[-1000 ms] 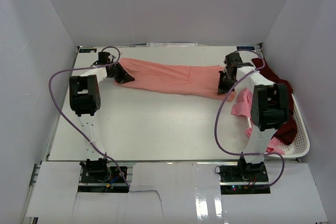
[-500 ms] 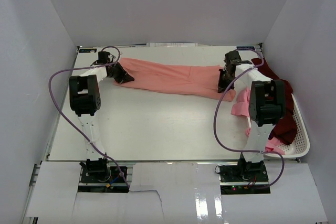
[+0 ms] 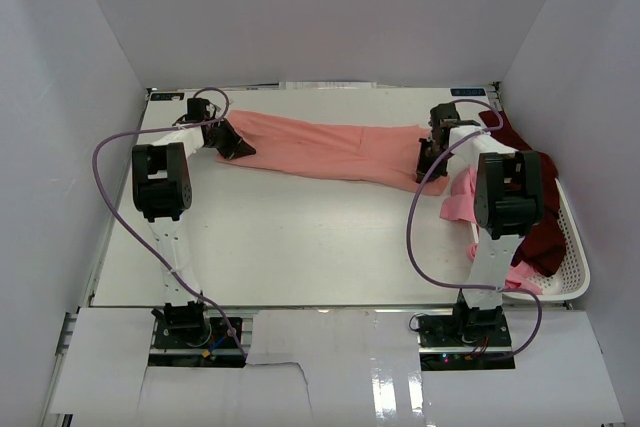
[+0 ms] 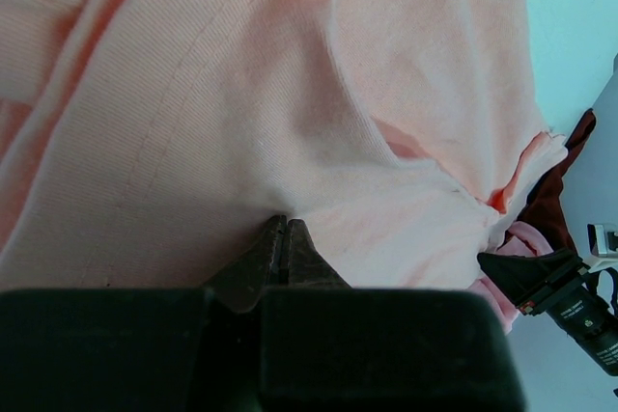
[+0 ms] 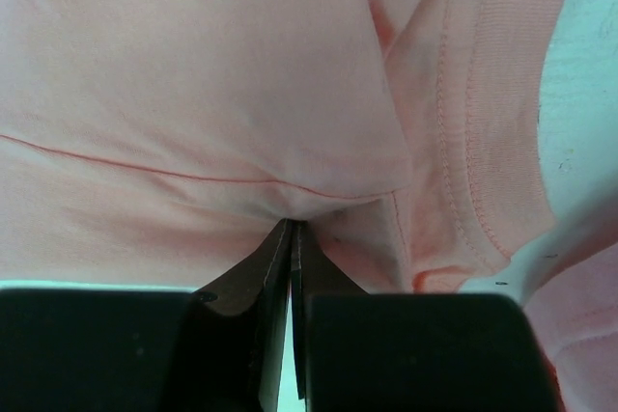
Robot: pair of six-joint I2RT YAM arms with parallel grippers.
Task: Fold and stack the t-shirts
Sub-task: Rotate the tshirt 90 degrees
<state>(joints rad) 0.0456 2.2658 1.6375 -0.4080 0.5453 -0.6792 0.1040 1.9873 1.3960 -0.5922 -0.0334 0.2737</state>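
A salmon-pink t-shirt point(image 3: 330, 147) lies stretched in a long band across the far part of the table. My left gripper point(image 3: 237, 144) is shut on its left end, and its jaws point(image 4: 284, 222) pinch a fold of the cloth point(image 4: 290, 94). My right gripper point(image 3: 428, 159) is shut on the right end, where cloth point(image 5: 241, 74) bunches at the jaw tips point(image 5: 291, 224) beside a ribbed hem point(image 5: 502, 123). A lighter pink t-shirt point(image 3: 461, 197) and a dark maroon t-shirt point(image 3: 545, 227) lie in and over the basket at the right.
A white slotted basket point(image 3: 574, 247) stands at the table's right edge, next to my right arm. White walls close in the table at the left, back and right. Purple cables loop off both arms.
My right gripper is still in about the same place with the shirt's right end. The left arm and the shirt's left end have not moved.
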